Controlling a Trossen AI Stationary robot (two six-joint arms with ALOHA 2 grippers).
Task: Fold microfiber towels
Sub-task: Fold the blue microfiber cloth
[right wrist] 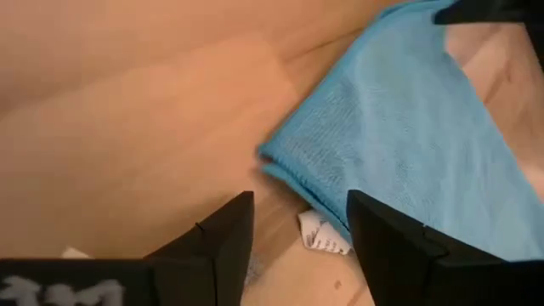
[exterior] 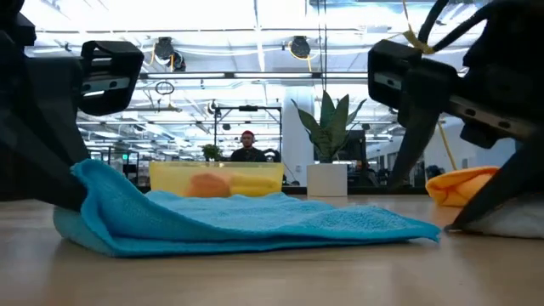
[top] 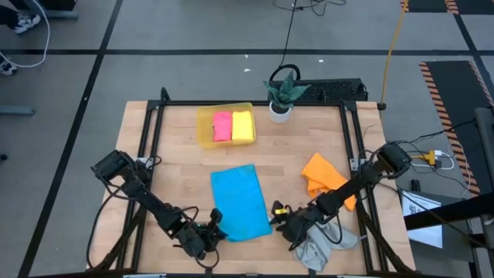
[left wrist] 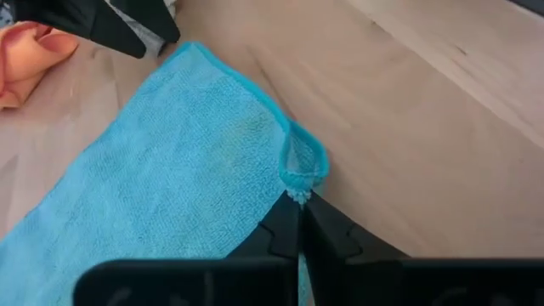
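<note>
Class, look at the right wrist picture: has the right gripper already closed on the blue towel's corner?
No. The right gripper stands open, its fingers either side of the blue towel's corner without pinching it.

Plenty of bare table [top: 177, 177] on the left and centre-right. Obstacles: yellow tray [top: 205, 131] and potted plant [top: 281, 96] up top, orange towel [top: 326, 176] right, grey towel [top: 324, 245] lower right, blue towel [top: 239, 201] dead centre.

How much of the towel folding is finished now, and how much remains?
Done: the pink towel and yellow towel lie folded in the yellow tray. In hand: the left hand is shut on a corner of the blue towel; the right hand is open beside another corner. Left: the orange towel and grey towel lie crumpled.
</note>
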